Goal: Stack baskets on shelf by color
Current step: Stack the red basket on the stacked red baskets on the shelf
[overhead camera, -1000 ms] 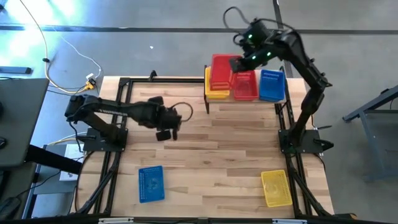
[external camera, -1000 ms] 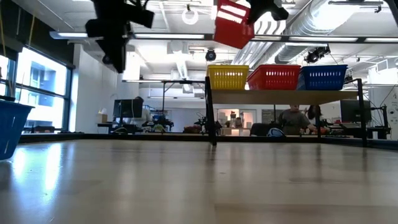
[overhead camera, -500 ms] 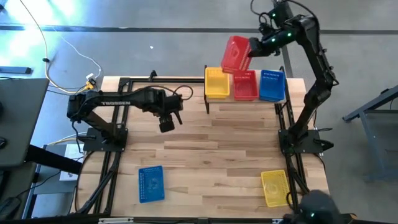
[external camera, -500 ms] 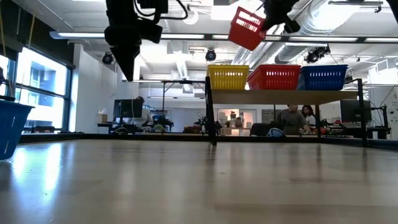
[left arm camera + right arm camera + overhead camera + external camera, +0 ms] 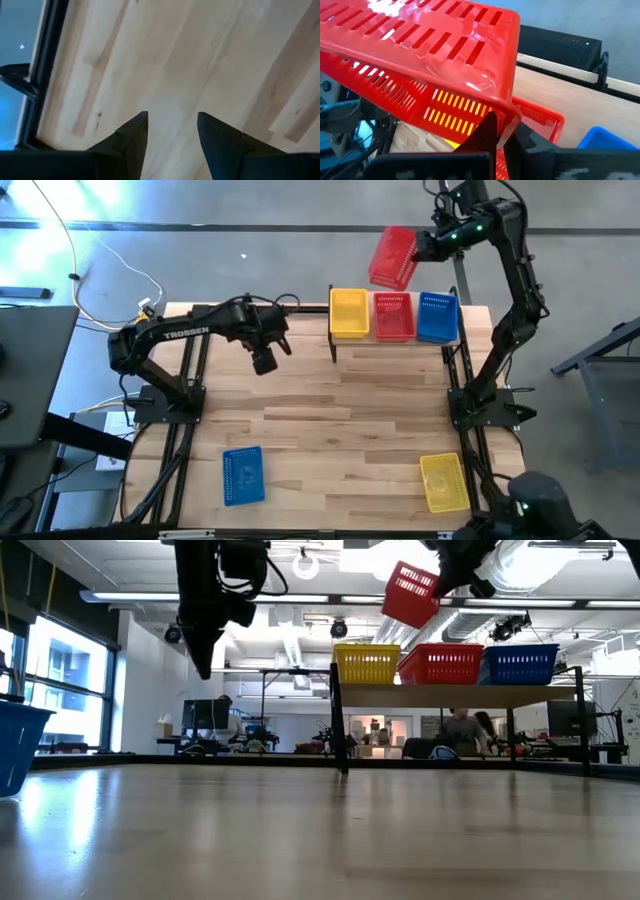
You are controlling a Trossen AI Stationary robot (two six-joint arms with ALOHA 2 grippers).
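My right gripper (image 5: 428,246) is shut on a red basket (image 5: 393,257) and holds it high over the far side of the shelf (image 5: 440,696). On the shelf's plank stand a yellow basket (image 5: 348,313), a red one (image 5: 393,317) and a blue one (image 5: 436,318), side by side on their bottoms. My left gripper (image 5: 265,363) hangs open over the table's far left part with nothing between its fingers (image 5: 131,137). A blue basket (image 5: 241,475) and a yellow basket (image 5: 444,481) lie on the table near its front edge. My right gripper pinches the red basket's wall at its edge near one corner (image 5: 501,111), one finger on either side. The fingers come slanting down from the far right. The basket is lifted clear of the shelf and tilted, its far end higher (image 5: 411,594).
Black frame rails (image 5: 190,380) run along the table's left and right sides beside the arm bases. In the low view the room beyond the table shows desks and people (image 5: 462,730). Bare wood lies across the table's middle (image 5: 340,410).
My right gripper has carried the red basket from over the shelf's yellow and red baskets toward the table's right and far edge, and the basket has tipped and turned in the hold. My left gripper, still open, has swung toward the table's far edge.
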